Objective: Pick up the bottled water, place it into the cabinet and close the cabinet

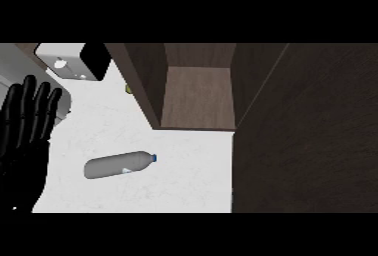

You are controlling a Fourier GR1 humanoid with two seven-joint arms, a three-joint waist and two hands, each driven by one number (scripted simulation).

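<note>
Nothing done yet, we judge: the bottled water (118, 166) lies untouched left of and below center frame on the bench (177, 190), cabinet (198, 95) open above, left hand (28, 112) resting with fingers straight, grasping nothing.

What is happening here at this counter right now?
Nothing is being handled yet. A water bottle lies on its side on the white counter, blue cap pointing right, with no hand on it. The robot's left hand rests open at the view's left edge, fingers up. The right hand does not show. The cabinet behind the bottle stands open, its wooden shelf bare, so the bottle is not yet picked up.
</note>
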